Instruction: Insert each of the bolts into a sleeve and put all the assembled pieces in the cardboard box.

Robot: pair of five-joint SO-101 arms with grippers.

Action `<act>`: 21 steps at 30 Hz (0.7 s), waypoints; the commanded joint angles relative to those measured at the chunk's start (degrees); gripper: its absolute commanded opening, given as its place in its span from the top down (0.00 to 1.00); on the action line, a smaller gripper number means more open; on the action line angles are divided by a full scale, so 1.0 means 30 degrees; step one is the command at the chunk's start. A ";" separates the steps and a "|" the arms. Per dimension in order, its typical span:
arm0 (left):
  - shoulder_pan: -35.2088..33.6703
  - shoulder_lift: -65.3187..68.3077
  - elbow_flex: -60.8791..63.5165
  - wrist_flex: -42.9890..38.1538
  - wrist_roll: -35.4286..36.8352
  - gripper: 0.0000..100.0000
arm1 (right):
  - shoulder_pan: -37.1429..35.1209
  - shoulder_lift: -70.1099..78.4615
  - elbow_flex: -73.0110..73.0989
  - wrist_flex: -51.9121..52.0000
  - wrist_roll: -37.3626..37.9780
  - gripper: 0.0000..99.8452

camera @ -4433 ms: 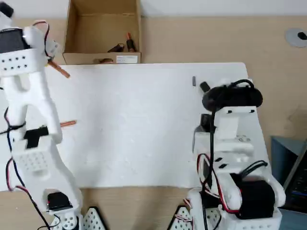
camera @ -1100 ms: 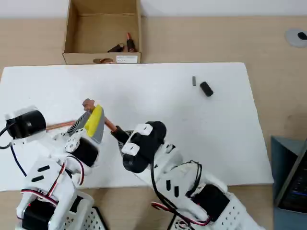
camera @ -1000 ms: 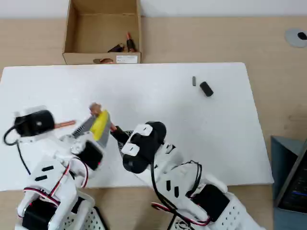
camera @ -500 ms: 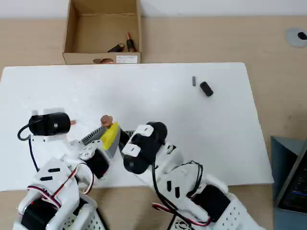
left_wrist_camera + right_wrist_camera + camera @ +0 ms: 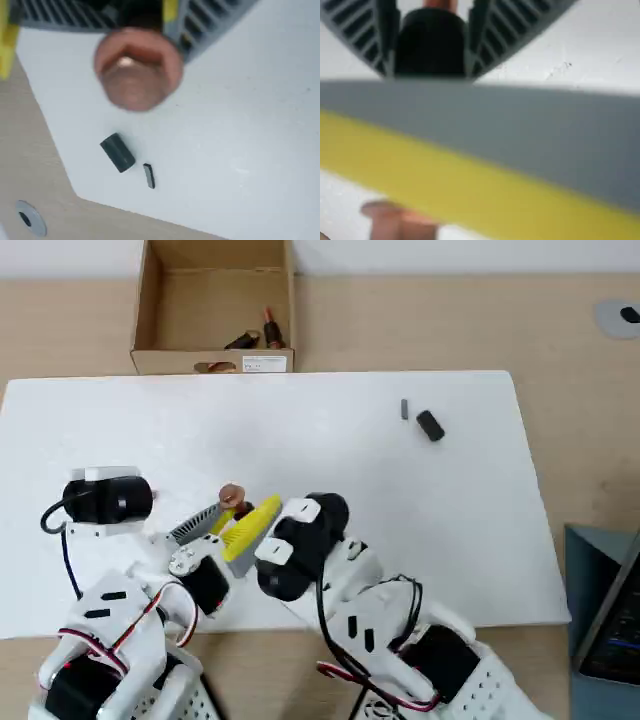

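Note:
My left gripper [image 5: 243, 510], with one yellow and one grey finger, is open around a copper bolt [image 5: 231, 494] low on the white board [image 5: 380, 520]. In the left wrist view the bolt head [image 5: 137, 67] pokes out between that gripper's [image 5: 136, 15] jaws. My right gripper [image 5: 431, 35] is shut on a black sleeve [image 5: 431, 42], right against the left gripper; the left gripper's yellow-and-grey finger [image 5: 480, 150] crosses in front, with a little copper showing past the sleeve. The cardboard box [image 5: 150, 310] stands beyond the board's far edge and holds assembled pieces [image 5: 257, 335].
A loose black sleeve [image 5: 430, 426] and a small dark piece [image 5: 404, 409] lie on the board's far right part; the same sleeve [image 5: 117, 151] appears in the left wrist view. A grey disc [image 5: 618, 316] sits on the wooden table at the right.
Both arms came from the board's sides to its near middle. Over the last second the left gripper pushed the bolt rightward into the right gripper's sleeve and let go of it.

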State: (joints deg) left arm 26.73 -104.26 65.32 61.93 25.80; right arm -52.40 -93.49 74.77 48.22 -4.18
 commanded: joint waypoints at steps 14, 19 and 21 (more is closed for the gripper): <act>-0.0381 -0.0044 -0.1846 0.2051 -0.0850 0.78 | -0.0103 -0.0308 0.0425 -0.0088 0.0059 0.99; -0.0381 -0.0044 -0.1905 0.3165 -0.0879 0.78 | -0.0103 -0.0278 0.0425 -0.0088 0.0059 0.99; -0.0381 -0.0044 -0.1905 0.3399 -0.0879 0.77 | -0.0103 -0.0278 0.0425 -0.0088 0.0059 0.99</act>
State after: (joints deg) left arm 26.02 -104.18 62.68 71.34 23.52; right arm -52.40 -93.49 76.35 48.22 -4.18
